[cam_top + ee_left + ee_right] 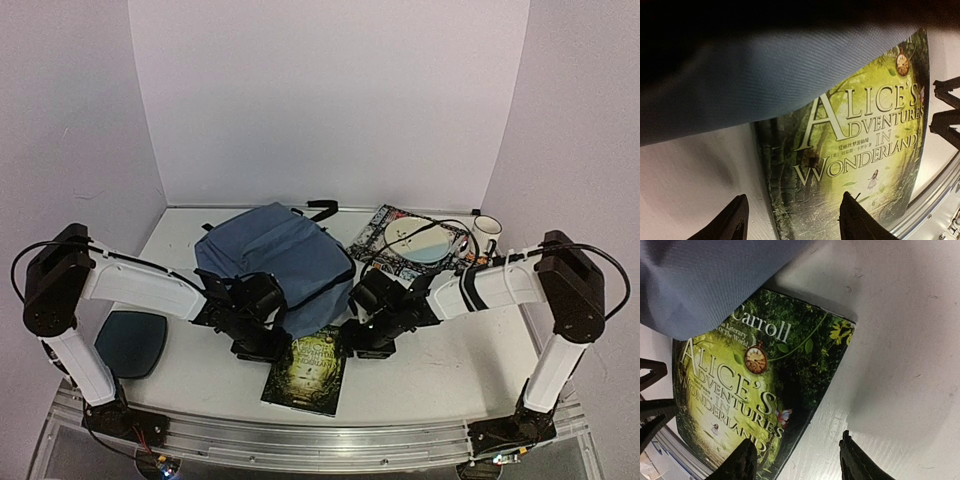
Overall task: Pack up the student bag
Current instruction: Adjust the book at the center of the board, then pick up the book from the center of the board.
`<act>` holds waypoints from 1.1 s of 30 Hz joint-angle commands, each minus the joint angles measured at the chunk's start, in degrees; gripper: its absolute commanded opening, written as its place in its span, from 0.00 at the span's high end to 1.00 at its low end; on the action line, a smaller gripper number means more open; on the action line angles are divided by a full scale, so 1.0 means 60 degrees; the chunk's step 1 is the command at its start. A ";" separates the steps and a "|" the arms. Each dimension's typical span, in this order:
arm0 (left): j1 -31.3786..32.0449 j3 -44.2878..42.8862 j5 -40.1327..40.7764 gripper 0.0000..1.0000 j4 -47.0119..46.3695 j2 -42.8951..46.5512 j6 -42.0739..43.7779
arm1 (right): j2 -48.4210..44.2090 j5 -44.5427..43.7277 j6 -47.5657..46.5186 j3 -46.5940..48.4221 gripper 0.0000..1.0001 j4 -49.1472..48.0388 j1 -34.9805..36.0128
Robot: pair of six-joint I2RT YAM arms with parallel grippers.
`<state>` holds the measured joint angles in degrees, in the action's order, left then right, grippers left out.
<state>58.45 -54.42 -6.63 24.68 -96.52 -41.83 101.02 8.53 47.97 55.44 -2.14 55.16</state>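
The slate-blue student bag (275,255) lies flat in the middle of the table, its near edge over the top of a green "Alice's Adventures in Wonderland" book (308,372). My left gripper (262,345) is open and empty, straddling the book's left edge (767,200), with the bag's fabric (765,75) just beyond. My right gripper (362,343) is open and empty, straddling the book's right edge (810,405); the bag (700,280) fills the upper left of the right wrist view.
A dark teal rounded pad (132,342) lies at the near left. A patterned book (400,240) with a pale plate (420,240) on it and a white mug (486,235) stand at the back right. The table's metal front rail (300,440) runs close below the book.
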 commanded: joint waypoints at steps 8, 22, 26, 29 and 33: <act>0.1132 -0.0431 -0.1382 0.45 -0.0437 -0.0620 -0.0096 | 0.0717 0.1460 0.0140 0.0298 0.54 -0.0272 0.0065; 0.1292 0.0057 -0.0263 0.43 -0.0248 0.0967 -0.1562 | -0.0184 0.1614 0.0175 -0.0478 0.48 0.0119 -0.0010; 0.0810 -0.0010 -0.0165 0.41 -0.0245 0.0817 -0.1573 | -0.0045 0.1635 0.0278 -0.0497 0.46 -0.0002 -0.0092; 0.0688 -0.0257 -0.0305 0.41 -0.0245 0.0303 -0.1347 | 0.0209 0.1885 0.0360 -0.0389 0.46 -0.0190 -0.0093; 0.0649 -0.0415 -0.0533 0.41 -0.0366 -0.0321 -0.1115 | 0.0489 0.2353 0.0679 -0.0480 0.48 -0.0914 -0.0087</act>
<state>62.31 -54.31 -9.08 23.87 -95.04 -49.76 102.18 19.12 50.00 52.82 -5.46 54.72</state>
